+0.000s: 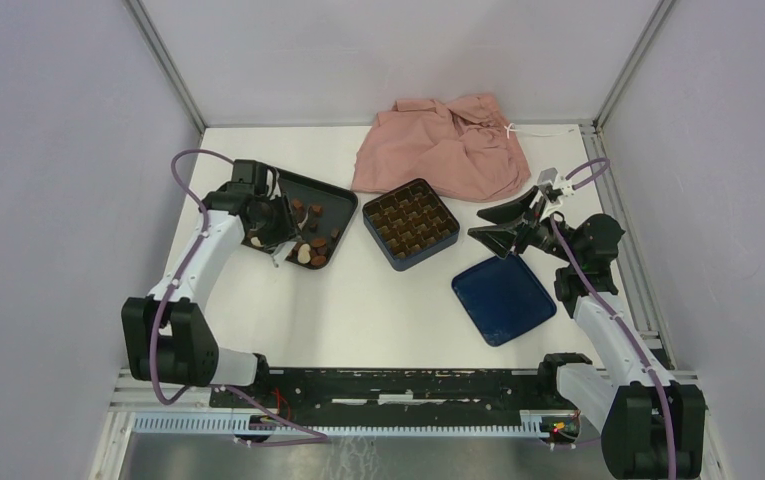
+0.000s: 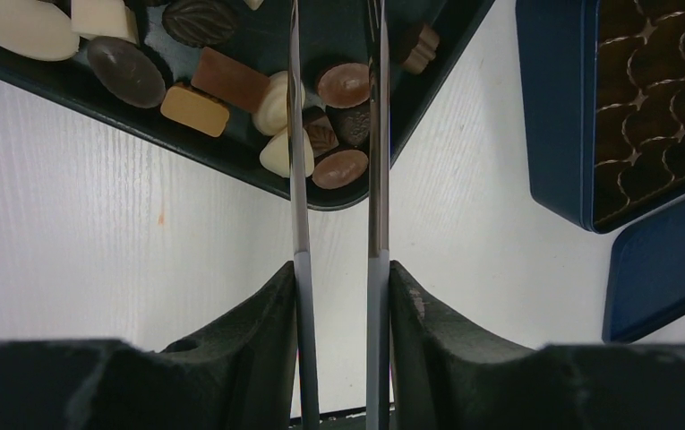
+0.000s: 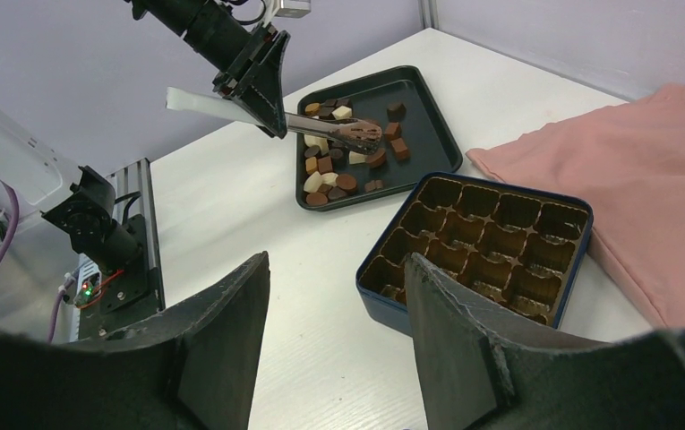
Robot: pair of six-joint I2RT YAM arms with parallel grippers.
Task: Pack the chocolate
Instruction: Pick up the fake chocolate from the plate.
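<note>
We see a white table [image 1: 358, 310] that fills the middle of the top view. At its upper centre lies a crumpled pink cloth [image 1: 443, 150]. Its lower edge is just beside a dark blue square box [image 1: 430, 250], which stands at the centre of the table and carries a brown gridded insert [image 3: 491, 242]. A dark blue lid [image 1: 503, 298] lies flat at the lower right of the table, near the box but apart from it. Left of centre stands a black rectangular tray [image 1: 333, 205], also near the box and not touching it.

The right claw [image 3: 337, 269] hovers at the right side of the top view, above the table between the box and the lid. Its fingers stand wide apart and there is nothing between them.

The left claw [image 2: 340, 287] is over the lower part of the tray. It is clamped on a pair of thin metal tongs [image 2: 298, 179], whose two blades run out between its fingers and reach over the tray. In the left wrist view the blades stand a little apart and some pieces show between them. We cannot tell if the tips touch any piece.

The chocolate [image 2: 231, 81] lies in the black tray, gathered toward its lower end in the top view. The pieces are small, dark brown, tan and cream-white, some round and some square.
</note>
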